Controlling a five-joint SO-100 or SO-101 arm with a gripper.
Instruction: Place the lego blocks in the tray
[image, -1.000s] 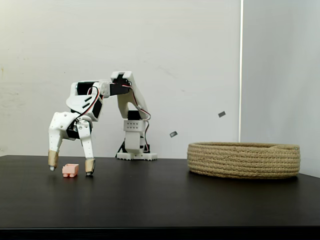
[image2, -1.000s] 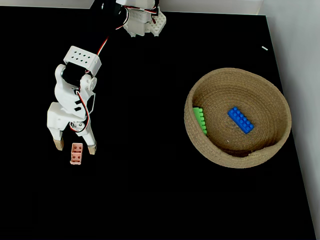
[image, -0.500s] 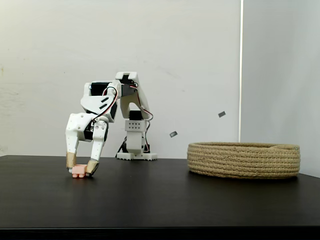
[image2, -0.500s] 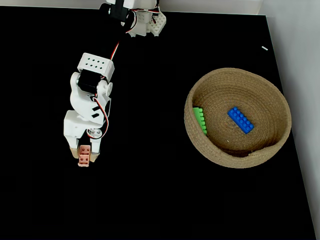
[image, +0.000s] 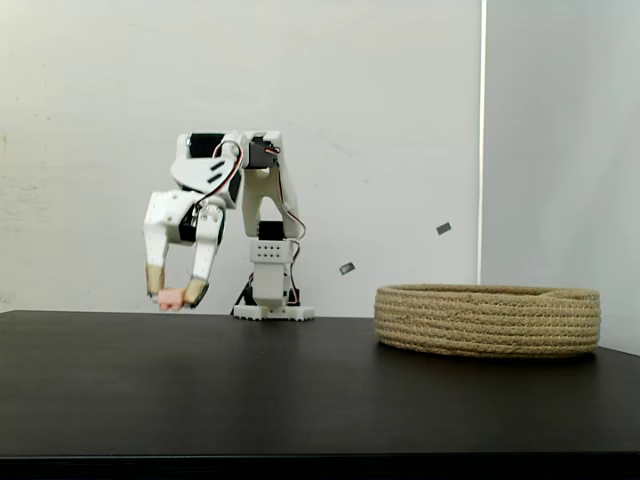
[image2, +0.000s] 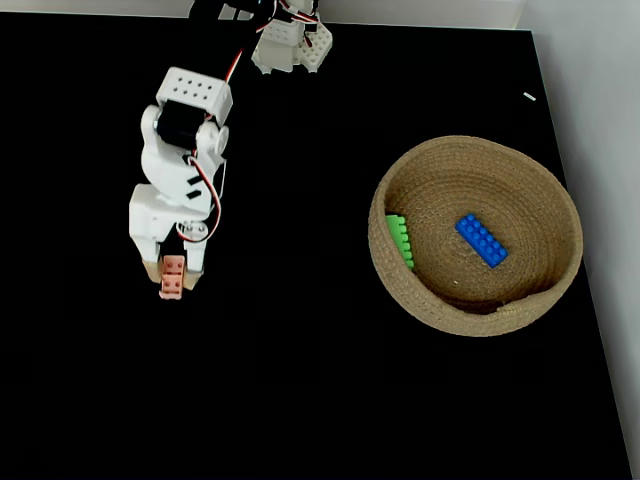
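My white gripper (image: 173, 296) (image2: 171, 281) is shut on the small pale pink brick (image: 170, 298) (image2: 172, 279) and holds it clear above the black table, left of the arm's base. The round rope tray (image: 487, 320) (image2: 540, 200) sits far to the right in both fixed views. Inside it lie the light green brick (image2: 400, 240), against the left wall, and the bright blue brick (image2: 481, 240) near the middle.
The arm's white base (image: 268, 290) (image2: 290, 45) stands at the back of the black table (image: 320, 390) (image2: 300, 380). A white wall rises behind it. Open tabletop lies between the gripper and the tray.
The gripper closed on the pink brick on the table, then lifted it off the surface and drew slightly toward the base. The tray and its two bricks have not moved.
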